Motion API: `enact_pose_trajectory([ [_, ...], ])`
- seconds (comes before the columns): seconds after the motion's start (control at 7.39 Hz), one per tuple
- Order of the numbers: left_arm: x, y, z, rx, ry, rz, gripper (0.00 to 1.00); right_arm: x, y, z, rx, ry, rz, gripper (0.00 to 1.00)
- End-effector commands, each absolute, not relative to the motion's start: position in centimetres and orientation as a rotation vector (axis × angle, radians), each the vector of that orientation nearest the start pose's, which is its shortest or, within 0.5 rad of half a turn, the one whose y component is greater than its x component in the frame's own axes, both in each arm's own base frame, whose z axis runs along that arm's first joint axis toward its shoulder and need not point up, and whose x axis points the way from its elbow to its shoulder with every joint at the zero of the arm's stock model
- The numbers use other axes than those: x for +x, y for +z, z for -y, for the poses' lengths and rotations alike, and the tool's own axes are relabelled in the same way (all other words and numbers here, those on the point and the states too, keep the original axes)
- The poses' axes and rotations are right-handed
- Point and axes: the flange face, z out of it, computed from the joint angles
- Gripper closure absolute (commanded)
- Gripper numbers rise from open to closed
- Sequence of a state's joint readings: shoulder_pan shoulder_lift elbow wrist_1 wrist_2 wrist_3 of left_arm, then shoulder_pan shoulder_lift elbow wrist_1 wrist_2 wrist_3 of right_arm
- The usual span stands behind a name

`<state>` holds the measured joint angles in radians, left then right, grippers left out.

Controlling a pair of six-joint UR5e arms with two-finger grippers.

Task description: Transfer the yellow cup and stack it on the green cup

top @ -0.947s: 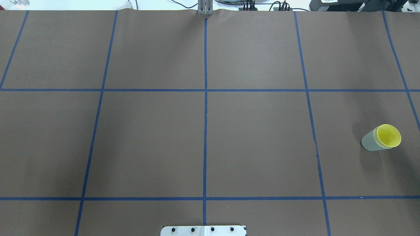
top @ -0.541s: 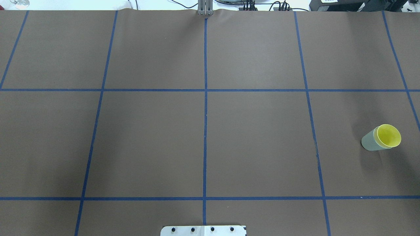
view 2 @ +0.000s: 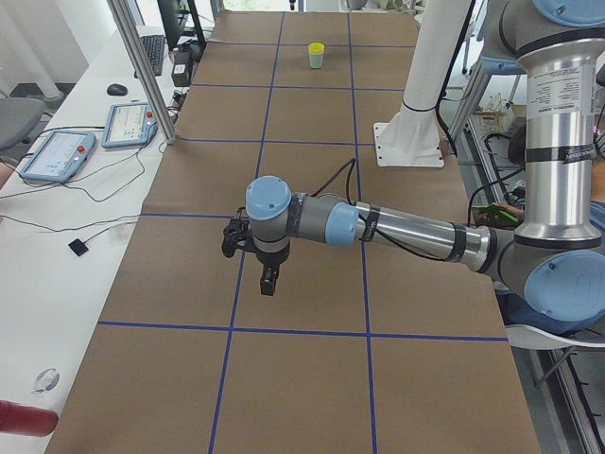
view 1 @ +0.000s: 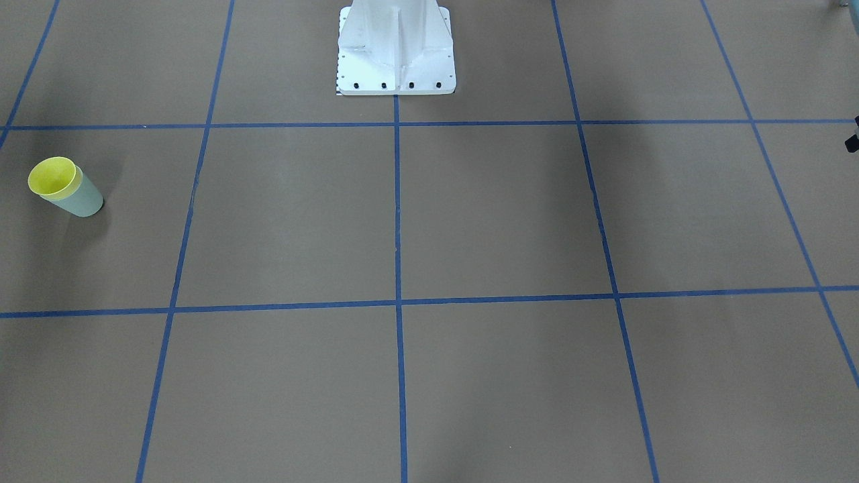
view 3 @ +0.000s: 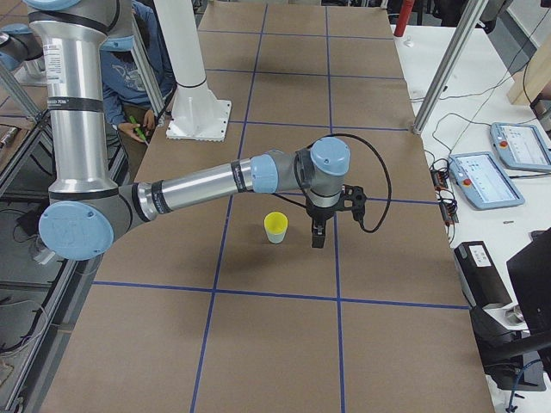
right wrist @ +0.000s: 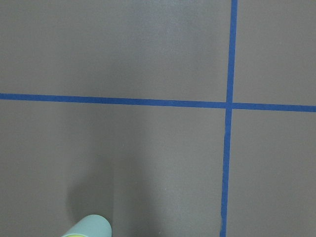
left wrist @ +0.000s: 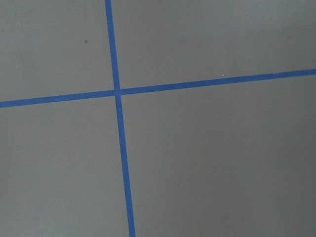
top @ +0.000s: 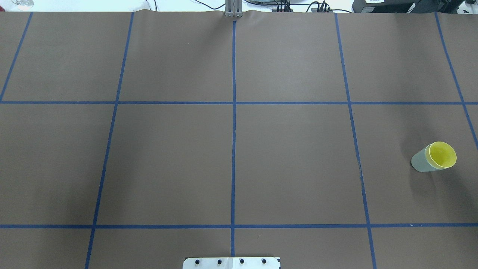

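The white base (top: 231, 262) is bolted at the table's (top: 171, 160) near edge. From the base outward, brown paper covers the whole top, and blue tape (top: 233, 149) divides it into big squares, one line running straight out from the base's middle. Far off to the base's right, the yellow cup (top: 442, 155) sits nested in the green cup (top: 421, 161). The pair stands upright on the paper, with only the yellow rim showing above the green wall. Past the table's far edge from the base, a white bench carries two pendants (view 3: 486, 179), cables and a keyboard (view 2: 151, 55). Behind the base sits a person (view 3: 129, 69) in blue.

The right gripper (view 3: 318, 237) points straight down just beside the cups, on their side away from the base, and stands apart from them. Its wrist view catches only the green cup's edge at the bottom. The left gripper (view 2: 269, 281) points down over the paper, well to the base's left and far from the cups. Both show only in the side views. The left one stands wide open, but I cannot tell how wide the right one stands.
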<state>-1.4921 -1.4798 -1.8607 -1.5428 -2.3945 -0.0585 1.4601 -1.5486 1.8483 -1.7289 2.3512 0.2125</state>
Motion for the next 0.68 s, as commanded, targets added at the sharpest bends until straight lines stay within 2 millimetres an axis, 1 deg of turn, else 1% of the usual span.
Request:
enact_pose_trajectory([
  [0.0,-2.32,55.68,45.82,0.104,0.091,-0.851,0.00,0.74,52.74,49.58,-0.001,0.055,0.797,0.00],
  [0.14,-2.16,55.20,45.83,0.106,0.094,-0.875,0.00,0.70,52.48,49.54,0.001,0.054,0.803,0.00],
  [0.27,-1.92,55.14,45.77,0.099,0.096,-0.913,0.00,0.44,51.98,49.44,-0.001,0.047,0.843,0.00],
  [0.54,-1.95,55.05,45.83,0.101,0.096,-0.907,0.00,0.44,51.88,49.23,0.001,0.043,0.846,0.00],
])
